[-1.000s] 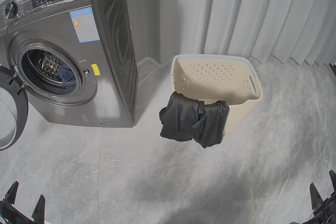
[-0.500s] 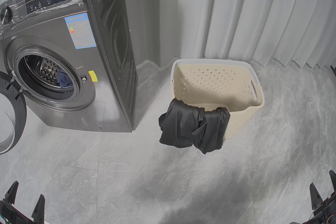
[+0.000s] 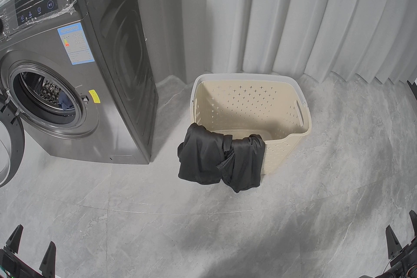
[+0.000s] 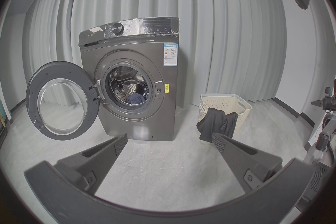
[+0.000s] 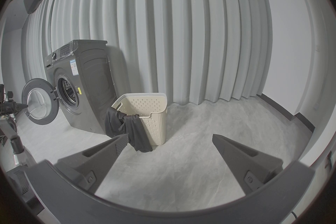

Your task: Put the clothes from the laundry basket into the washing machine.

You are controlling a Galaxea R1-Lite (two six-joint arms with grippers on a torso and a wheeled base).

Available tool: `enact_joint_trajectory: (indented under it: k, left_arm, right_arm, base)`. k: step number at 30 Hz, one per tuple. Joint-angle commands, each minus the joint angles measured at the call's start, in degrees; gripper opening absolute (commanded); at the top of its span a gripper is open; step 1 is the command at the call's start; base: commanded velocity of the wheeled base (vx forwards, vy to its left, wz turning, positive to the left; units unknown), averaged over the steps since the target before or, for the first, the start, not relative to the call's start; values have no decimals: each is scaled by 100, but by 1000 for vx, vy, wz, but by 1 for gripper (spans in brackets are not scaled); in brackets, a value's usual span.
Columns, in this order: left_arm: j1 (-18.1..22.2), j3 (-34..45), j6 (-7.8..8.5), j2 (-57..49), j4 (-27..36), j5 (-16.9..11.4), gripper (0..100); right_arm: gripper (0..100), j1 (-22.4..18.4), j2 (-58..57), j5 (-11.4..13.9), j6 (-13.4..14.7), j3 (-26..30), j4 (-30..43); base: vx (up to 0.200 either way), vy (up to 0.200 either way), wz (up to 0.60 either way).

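Observation:
A cream laundry basket [image 3: 304, 118] stands on the floor before the curtain, with a black garment [image 3: 219, 157] draped over its near rim and hanging down outside. To its left is the grey washing machine [image 3: 113, 74] with its round door [image 3: 11, 148] swung open; a blue cloth [image 3: 65, 101] lies in the drum. My left gripper [image 3: 35, 235] and right gripper [image 3: 400, 224] are low at the near corners, both open and empty, far from the basket. In the left wrist view the left gripper [image 4: 169, 140] faces the machine [image 4: 168, 102]; in the right wrist view the right gripper [image 5: 169, 140] faces the basket [image 5: 148, 116].
White pleated curtains [image 3: 282, 9] hang behind the basket and the machine. Bare grey tiled floor [image 3: 195, 231] lies between my grippers and the basket. The open door [image 4: 61, 100] juts out to the machine's left.
The whole head picture has shifted left, so the camera has moved. The basket, garment and machine keep their places relative to each other. Both grippers look unchanged.

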Motion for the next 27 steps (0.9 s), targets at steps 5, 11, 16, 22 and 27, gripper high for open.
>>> enact_joint_trajectory:
  k: [5, 11, 16, 22, 27]
  left_arm:
    - [1, 101, -9, -70, -2, -11, 100]
    - [1, 101, -26, -70, -2, 7, 100]
    - [1, 101, -26, -70, -2, 7, 100]
    - [1, 101, -35, -70, -2, 7, 100]
    - [1, 101, -35, -70, -2, 15, 100]
  right_arm:
    - [100, 46, 202, 74, -45, -1006, -48]
    - [100, 81, 1345, 663, -27, -980, 479]
    - [100, 90, 2760, 1085, -89, -1041, 330]
    - [100, 538, 4658, 1410, -27, -1050, -593]
    - [100, 1066, 6117, 1357, 69, -954, -1797]
  base:
    - [80, 0, 0]
    - [200, 0, 0]
    - [160, 0, 0]
    - [0, 0, 0]
    - [0, 0, 0]
